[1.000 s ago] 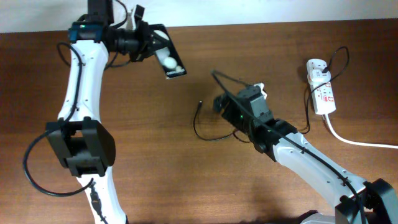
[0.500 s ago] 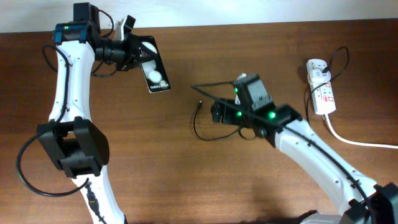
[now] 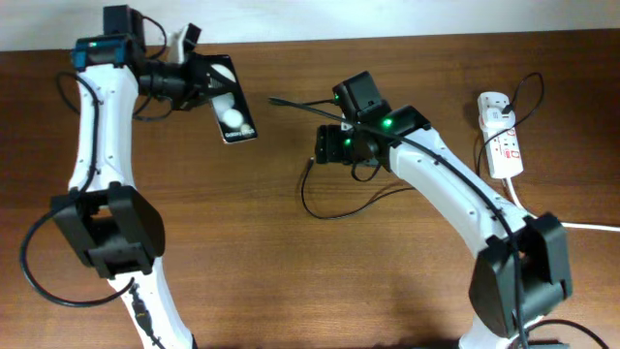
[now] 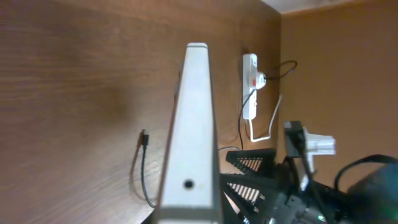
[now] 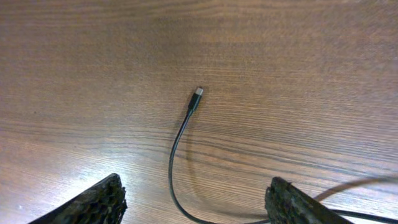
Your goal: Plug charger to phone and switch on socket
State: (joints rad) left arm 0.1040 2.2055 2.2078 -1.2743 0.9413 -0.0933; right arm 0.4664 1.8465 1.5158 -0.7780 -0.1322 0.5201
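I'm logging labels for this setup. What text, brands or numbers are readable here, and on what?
Phone screen: small white text, too small to read.
Socket: red markings, too blurred to read.
No other text is visible in any view.

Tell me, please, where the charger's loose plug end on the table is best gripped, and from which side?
Grip the charger cable on the short straight stretch just behind its plug tip, coming straight down from above with the fingers either side of it. It lies flat on the table, so only its sides offer purchase.
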